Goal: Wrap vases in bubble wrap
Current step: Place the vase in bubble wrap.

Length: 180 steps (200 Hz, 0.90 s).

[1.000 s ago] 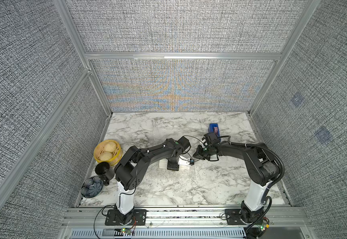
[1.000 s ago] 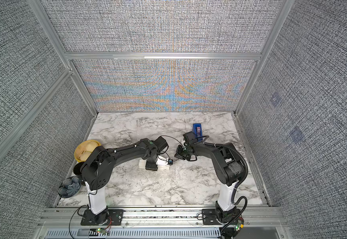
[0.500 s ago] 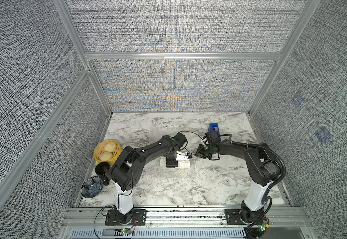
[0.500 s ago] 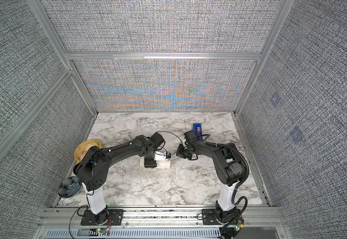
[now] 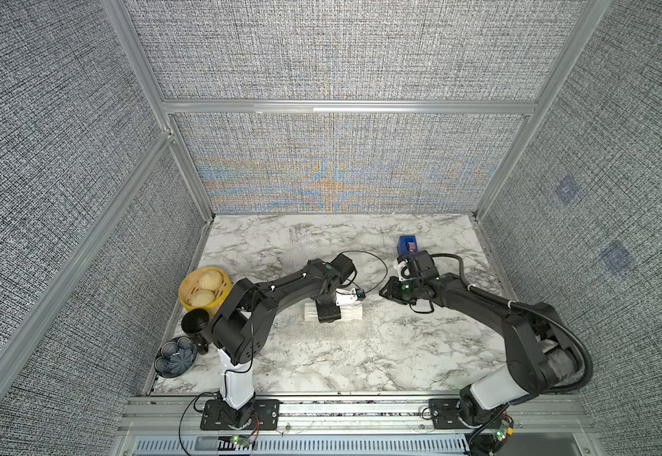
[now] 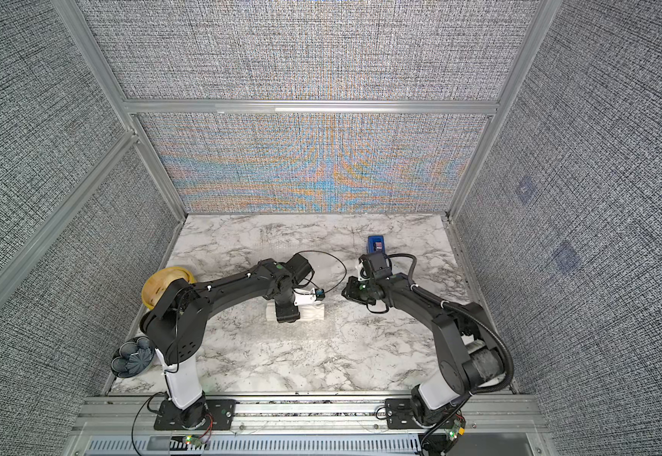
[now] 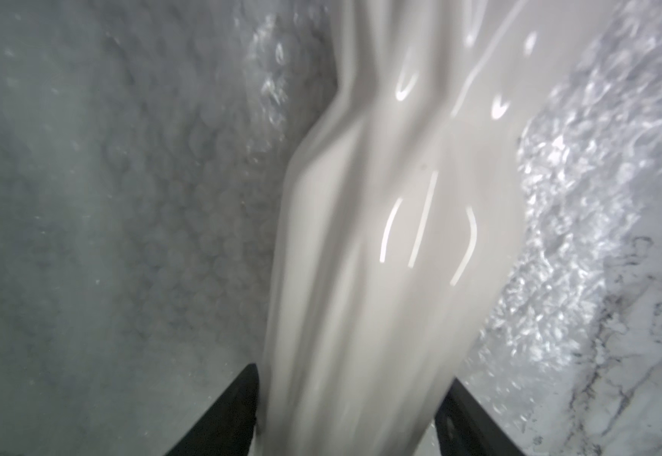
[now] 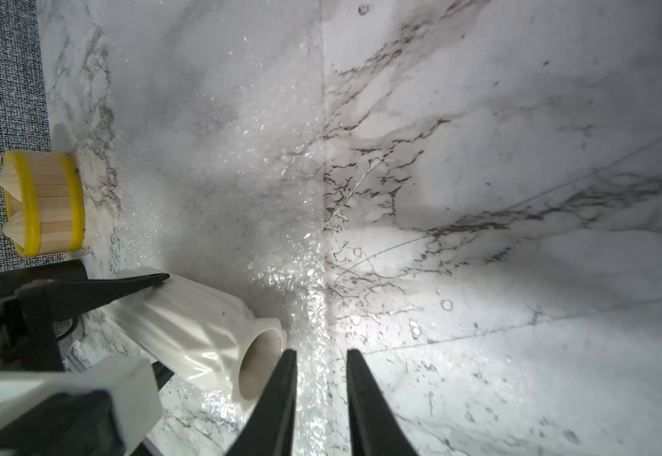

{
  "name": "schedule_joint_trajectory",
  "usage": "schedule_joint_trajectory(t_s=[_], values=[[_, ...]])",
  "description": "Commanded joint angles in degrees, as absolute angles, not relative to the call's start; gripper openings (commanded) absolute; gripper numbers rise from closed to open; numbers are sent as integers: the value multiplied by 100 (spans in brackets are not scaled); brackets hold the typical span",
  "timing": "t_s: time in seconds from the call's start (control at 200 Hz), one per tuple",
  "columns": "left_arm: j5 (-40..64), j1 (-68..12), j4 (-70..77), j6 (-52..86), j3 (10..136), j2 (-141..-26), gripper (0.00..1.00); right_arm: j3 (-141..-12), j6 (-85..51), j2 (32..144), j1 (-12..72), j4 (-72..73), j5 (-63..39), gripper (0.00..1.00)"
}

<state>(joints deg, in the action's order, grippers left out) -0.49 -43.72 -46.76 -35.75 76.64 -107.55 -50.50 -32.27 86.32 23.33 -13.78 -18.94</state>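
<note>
Wrap start: L gripper [image 5: 328, 312] clamped vase [image 5: 351, 314] on bubble wrap [image 8: 266, 130]; R gripper [image 8: 320, 353] jaws slightly apart, empty; next likely needed sheet-edge grasp

My left gripper [image 5: 328, 314] covers the middle of the vase [image 5: 352, 314] in both top views, so only its ends show. On the left wrist camera the vase is smeared and the fingers [image 7: 238, 410] run off the frame. Toward 6 o'clock on the table [image 5: 400, 355], the bubble wrap [image 5: 329, 339] is too faint to trace its edge.
</note>
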Motion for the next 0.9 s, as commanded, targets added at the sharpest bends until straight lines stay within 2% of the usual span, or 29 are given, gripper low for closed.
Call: schedule_joint_trajectory(t_s=[0.0,0.29,0.485,0.665,0.896], values=[[-46,-4360,-4423,-3403,7725,-10604,69,-4850,-2697,8240,2477,-1532,-1524,33],[-26,-4240,-4366,-3144,7692,-10597,69,-3959,-1760,6822,3710,-1022,-141,41],[144,-4055,-4326,-2984,7667,-10690,68,-3032,102,6107,5047,401,793,44],[285,-3986,-4378,-2951,7734,-10785,67,-3086,1674,6682,6058,726,1050,44],[265,-3987,-4484,-2936,7776,-10819,68,-3357,2424,7557,6265,827,1049,44]])
